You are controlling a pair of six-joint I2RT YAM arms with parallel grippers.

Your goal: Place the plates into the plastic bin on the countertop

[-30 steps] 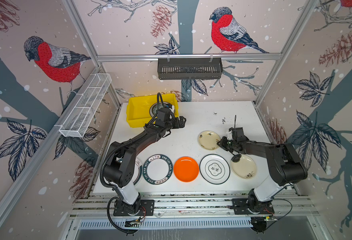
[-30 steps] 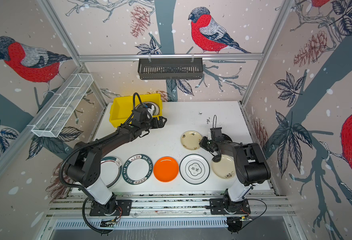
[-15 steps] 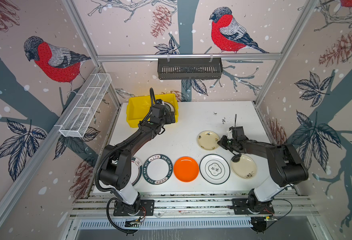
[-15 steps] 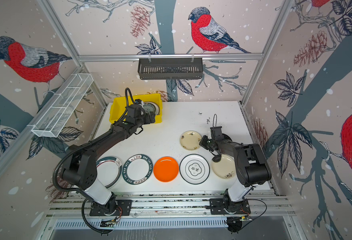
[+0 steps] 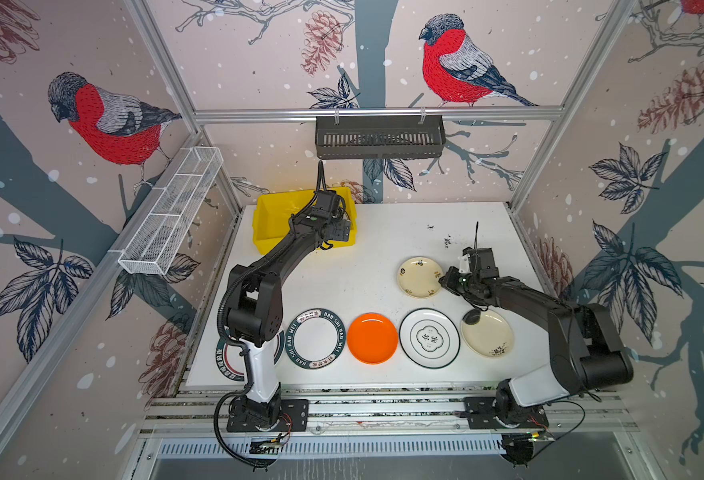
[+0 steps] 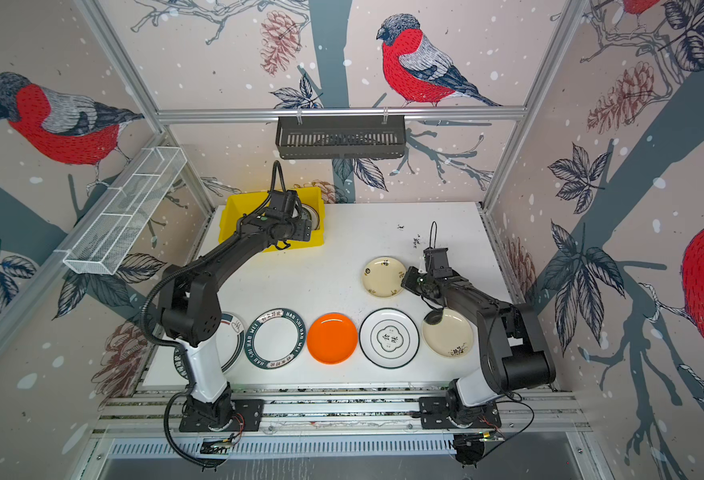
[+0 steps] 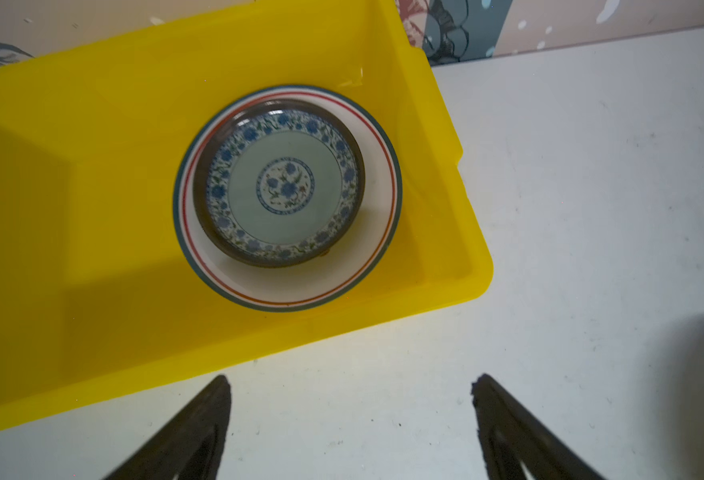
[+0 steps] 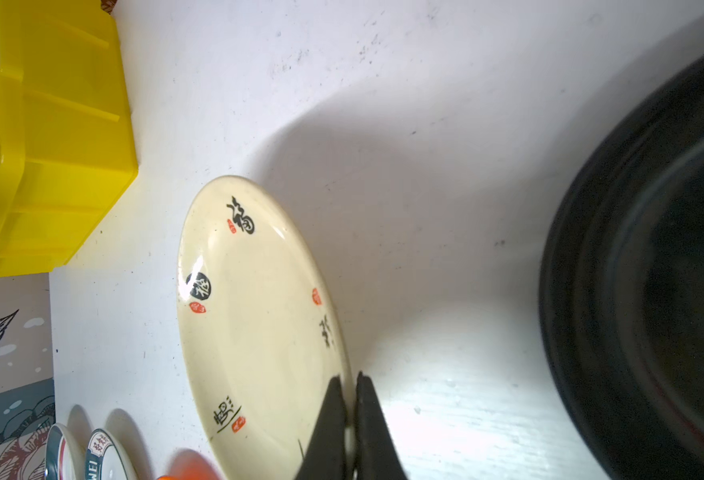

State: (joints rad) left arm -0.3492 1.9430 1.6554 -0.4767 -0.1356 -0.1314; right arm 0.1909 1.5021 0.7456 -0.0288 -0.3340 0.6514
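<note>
Your left tool (image 7: 352, 399) hangs with its two fingers (image 7: 211, 411) spread wide and nothing between them. It is over the white desk (image 7: 570, 208), just beside the near wall of the yellow bin (image 7: 92, 124). Inside the bin, a teal flowered plate (image 7: 284, 187) sits on a larger white plate (image 7: 296, 286) with red and grey rim lines.

Your right tool (image 8: 348, 377) pinches the rim of a cream plate (image 8: 259, 311) marked with black characters. That plate is on the right half of the desk, well apart from the bin.

In both top views, five more plates line the desk's front edge:
- a half-hidden plate (image 5: 227, 368) under the left arm
- a green-rimmed plate (image 5: 315, 338)
- an orange plate (image 5: 372, 338)
- a white plate with a centre mark (image 5: 429, 338)
- a second cream plate (image 5: 489, 336)
</note>
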